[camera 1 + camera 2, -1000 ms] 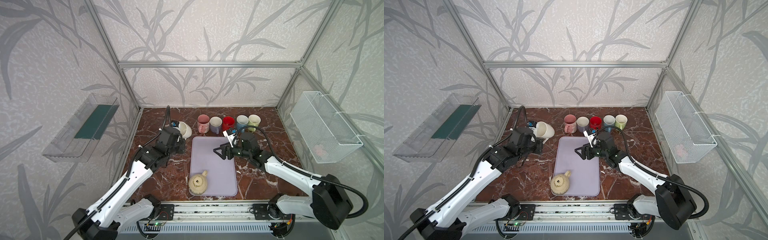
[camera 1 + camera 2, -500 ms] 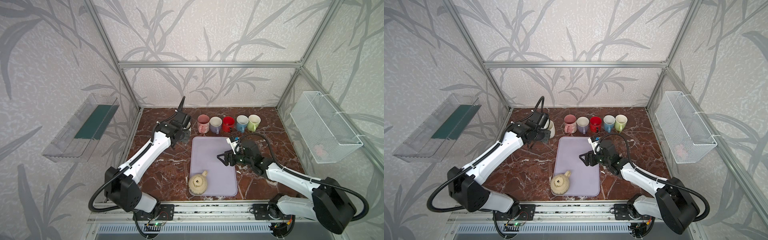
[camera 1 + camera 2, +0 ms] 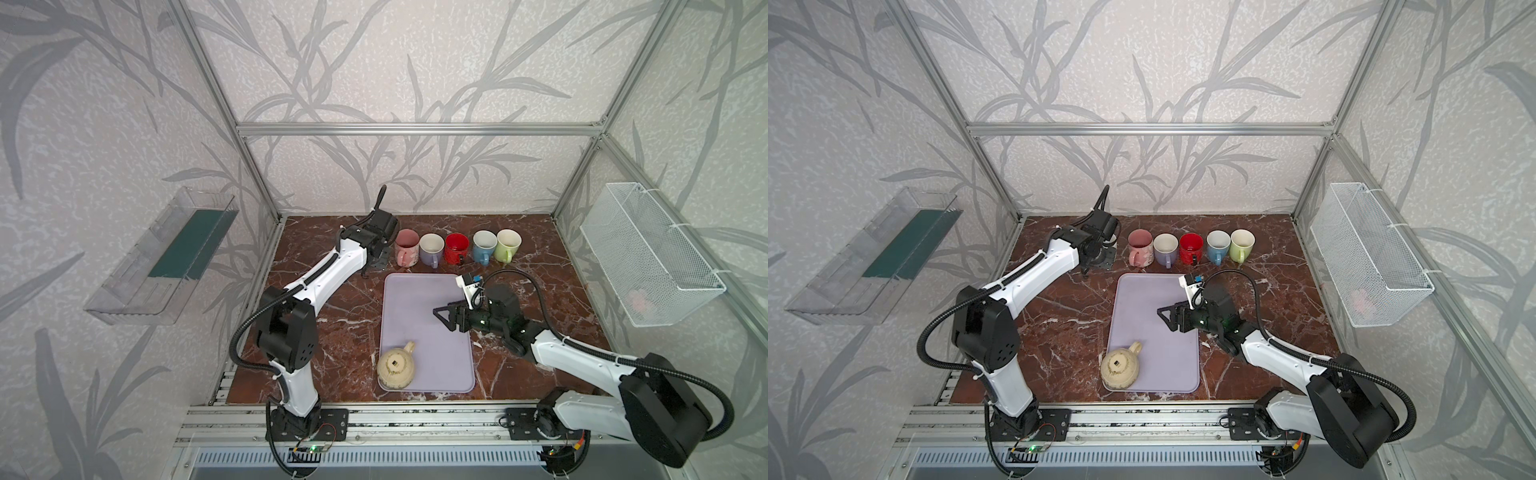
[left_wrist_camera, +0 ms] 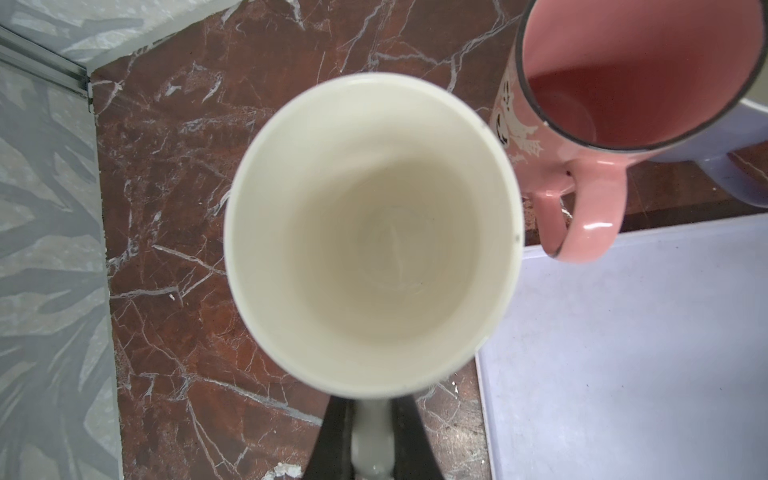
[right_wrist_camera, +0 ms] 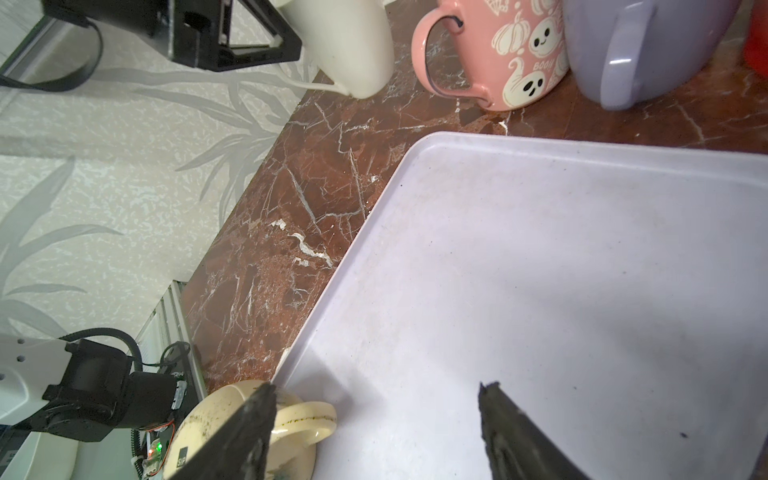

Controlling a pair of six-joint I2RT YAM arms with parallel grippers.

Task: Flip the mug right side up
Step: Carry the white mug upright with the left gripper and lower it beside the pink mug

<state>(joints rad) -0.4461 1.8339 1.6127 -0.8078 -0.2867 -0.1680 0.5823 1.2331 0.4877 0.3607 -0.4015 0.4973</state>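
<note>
A white mug [image 4: 370, 232] hangs in my left gripper [image 4: 371, 415], which is shut on its handle; the mouth faces the wrist camera and the inside is empty. It sits just beside the pink mug [image 4: 623, 79], over the marble at the back left. The right wrist view shows this white mug [image 5: 349, 45] with its base close to the marble. In both top views my left arm hides it. A cream mug [image 3: 395, 368] stands upside down on the lilac tray's [image 3: 428, 307] front left corner. My right gripper [image 3: 442, 318] hovers open over the tray's middle, holding nothing.
Behind the tray stands a row of upright mugs: pink [image 3: 406, 247], lavender [image 3: 431, 249], red [image 3: 456, 248], blue [image 3: 484, 246], green [image 3: 508, 245]. A wire basket [image 3: 648, 253] hangs on the right wall, a clear shelf [image 3: 166, 257] on the left wall.
My left arm has stretched toward the back and brought the white mug from tilted to mouth-up beside the pink mug. My right gripper has sunk a little over the tray.
</note>
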